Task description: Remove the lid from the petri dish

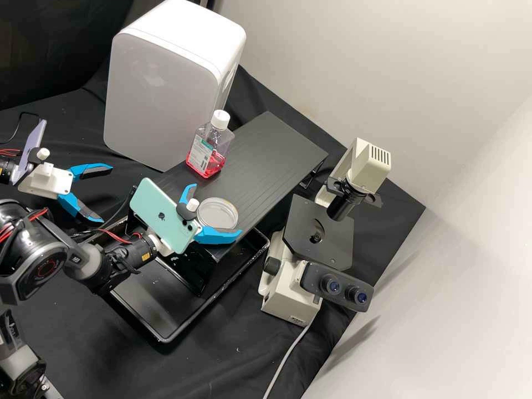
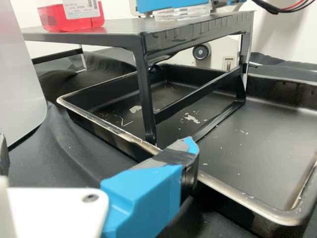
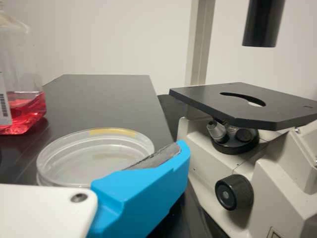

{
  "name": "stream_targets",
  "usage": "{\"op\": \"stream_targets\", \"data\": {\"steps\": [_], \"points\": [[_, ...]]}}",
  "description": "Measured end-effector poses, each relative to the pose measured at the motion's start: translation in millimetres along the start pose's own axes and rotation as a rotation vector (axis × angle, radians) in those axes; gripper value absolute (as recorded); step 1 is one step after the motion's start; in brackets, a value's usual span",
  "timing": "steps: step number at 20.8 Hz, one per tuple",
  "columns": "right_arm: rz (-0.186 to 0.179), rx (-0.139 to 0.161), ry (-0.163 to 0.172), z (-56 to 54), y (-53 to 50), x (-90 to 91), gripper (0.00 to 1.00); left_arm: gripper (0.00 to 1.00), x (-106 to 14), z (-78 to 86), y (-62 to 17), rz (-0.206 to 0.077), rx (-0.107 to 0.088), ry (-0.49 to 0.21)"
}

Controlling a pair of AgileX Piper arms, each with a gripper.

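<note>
Petri dish [image 1: 217, 214]: on raised black rack [image 1: 271, 155], near front edge; lid [image 3: 94, 148] appears seated.
Right hand [image 1: 217, 209]: fingers spread, astride dish, not clamped.
Left hand [image 1: 105, 193]: open, empty, well apart from dish.
Status: positioning done; grip and lift pending.

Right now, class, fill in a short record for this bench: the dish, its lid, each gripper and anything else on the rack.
Petri dish: on the black rack, at the end nearest the arms
Lid: appears to be on the dish
Right gripper: open, one finger on either side of the dish
Left gripper: open, beside the rack
Flask: upright on the rack, red liquid inside
</note>
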Motion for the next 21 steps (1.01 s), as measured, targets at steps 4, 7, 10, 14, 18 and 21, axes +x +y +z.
{"op": "stream_targets", "data": {"steps": [4, 7, 10, 14, 18, 21], "points": [[0.004, 0.001, -0.004, 0.4, 0.4, 0.0, 1.0, 1.0, 0.0, 0.0, 0.0, 0.0, 0.0, 0.0], [0.004, 0.0, -0.004, 0.4, 0.4, 0.0, 1.0, 1.0, 0.0, 0.0, 0.0, 0.0, 0.0, 0.0], [0.004, 0.0, -0.004, 0.4, 0.4, 0.0, 0.0, 1.0, 0.0, 0.0, 0.0, 0.0, 0.0, 0.0], [0.004, 0.0, -0.004, 0.4, 0.4, 0.0, 0.0, 1.0, 0.0, 0.0, 0.0, 0.0, 0.0, 0.0], [0.004, 0.0, -0.004, 0.4, 0.4, 0.0, 0.0, 1.0, 0.0, 0.0, 0.0, 0.0, 0.0, 0.0], [0.004, 0.0, -0.004, 0.4, 0.4, 0.0, 0.0, 1.0, 0.0, 0.0, 0.0, 0.0, 0.0, 0.0]]}}
